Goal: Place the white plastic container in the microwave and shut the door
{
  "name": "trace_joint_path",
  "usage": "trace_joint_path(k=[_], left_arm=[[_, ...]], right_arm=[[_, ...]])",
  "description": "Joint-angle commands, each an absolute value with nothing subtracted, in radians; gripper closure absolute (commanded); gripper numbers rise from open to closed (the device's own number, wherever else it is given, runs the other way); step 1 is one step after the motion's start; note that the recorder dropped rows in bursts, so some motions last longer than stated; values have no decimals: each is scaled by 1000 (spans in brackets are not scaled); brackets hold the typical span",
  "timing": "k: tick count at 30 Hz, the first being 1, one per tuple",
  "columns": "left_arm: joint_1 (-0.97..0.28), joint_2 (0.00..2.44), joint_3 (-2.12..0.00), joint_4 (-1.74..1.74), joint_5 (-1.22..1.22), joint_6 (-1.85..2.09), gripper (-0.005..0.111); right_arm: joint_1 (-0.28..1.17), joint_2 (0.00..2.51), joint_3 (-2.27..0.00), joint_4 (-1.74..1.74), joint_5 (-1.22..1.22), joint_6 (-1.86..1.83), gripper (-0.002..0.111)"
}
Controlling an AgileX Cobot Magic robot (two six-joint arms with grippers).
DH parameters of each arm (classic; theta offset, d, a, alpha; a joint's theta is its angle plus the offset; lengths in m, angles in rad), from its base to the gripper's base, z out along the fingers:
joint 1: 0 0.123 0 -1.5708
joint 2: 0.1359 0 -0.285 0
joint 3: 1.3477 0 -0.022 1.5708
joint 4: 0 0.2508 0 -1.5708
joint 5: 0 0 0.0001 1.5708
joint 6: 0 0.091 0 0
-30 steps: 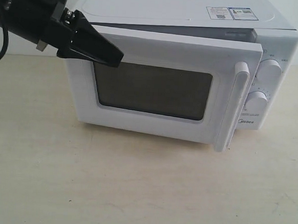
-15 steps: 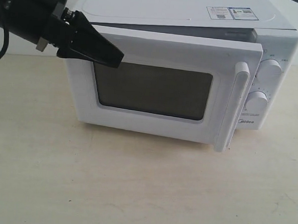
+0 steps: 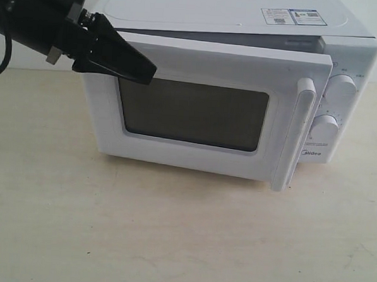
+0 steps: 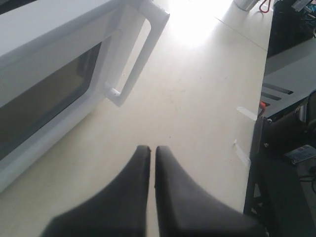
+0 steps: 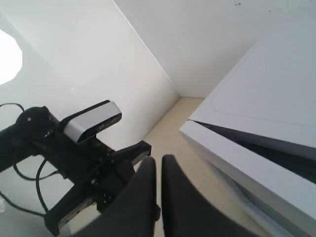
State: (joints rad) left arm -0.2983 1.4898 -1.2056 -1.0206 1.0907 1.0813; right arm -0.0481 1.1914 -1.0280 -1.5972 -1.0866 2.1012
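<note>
- The left gripper point(image 3: 145, 72) hung in front of the upper hinge-side corner of the door point(image 3: 205, 61). Its black fingers point(image 3: 120, 55) slanted down and pointed across the door face toward the handle point(image 3: 297, 134).
- In the left wrist view the two fingertips point(image 4: 143, 154) lay pressed together with only a thin seam between them and nothing held. A bare strip of table point(image 4: 197, 98) lay between them and the door, so they stood apart from it.
- The left arm's dark wrist body point(image 3: 34, 16) came in from the upper left corner of the exterior view.
- The right gripper point(image 5: 158, 162) did not show in the exterior view. Its own camera showed its fingers together and empty, raised beside the microwave point(image 3: 220, 10) and looking across at the left arm's camera point(image 5: 92, 121).
- The door stood ajar. Its handle side was swung out from the body beside the two knobs point(image 3: 341, 91), and a dark gap point(image 5: 266, 150) showed under the top panel.
- The white plastic container could not be made out in any view, and the dark mesh window point(image 3: 193, 113) hid the inside.
</note>
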Motion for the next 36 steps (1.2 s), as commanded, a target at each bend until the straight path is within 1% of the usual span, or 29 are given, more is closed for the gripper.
trace_joint_path(k=[1, 4, 6, 8, 11, 12, 16, 19, 24, 26, 30, 32, 36], left_arm=[[-302, 1484, -1211, -1023, 1091, 1074, 102], [-302, 1484, -1211, -1023, 1091, 1074, 102], [-302, 1484, -1211, -1023, 1091, 1074, 102], [-302, 1484, -1211, -1023, 1091, 1074, 102], [-302, 1484, -1211, -1023, 1091, 1074, 102], [-302, 1484, -1211, -1023, 1091, 1074, 102], [-302, 1484, -1211, -1023, 1091, 1074, 102], [-302, 1484, -1211, -1023, 1091, 1074, 102], [-302, 1484, -1211, -1023, 1089, 1074, 102], [-302, 1484, -1211, -1023, 1089, 1074, 102], [-302, 1484, -1211, -1023, 1089, 1074, 102], [-302, 1484, -1211, -1023, 1089, 1074, 102], [-302, 1484, -1211, -1023, 1089, 1074, 102]], right_arm=[[-50, 1187, -1035, -1419, -935, 2099, 108], [-50, 1187, -1035, -1152, -763, 2099, 108], [-50, 1187, -1035, -1047, -654, 2099, 108], [-50, 1170, -1035, -1049, -502, 2074, 108], [-50, 1104, -1035, -1083, -323, 1605, 108], [-42, 1073, -1035, -1083, -213, 1462, 108], [37, 1023, -1035, -995, 113, 1032, 108], [104, 1013, -1039, -712, 330, 697, 108], [169, 1010, -1041, -29, 639, 188, 108], [179, 1010, -1041, 226, 725, 0, 108], [218, 1012, -1039, 514, 785, -230, 108], [243, 1012, -1036, 570, 758, -247, 108], [280, 1032, -1036, 571, 742, -221, 108]])
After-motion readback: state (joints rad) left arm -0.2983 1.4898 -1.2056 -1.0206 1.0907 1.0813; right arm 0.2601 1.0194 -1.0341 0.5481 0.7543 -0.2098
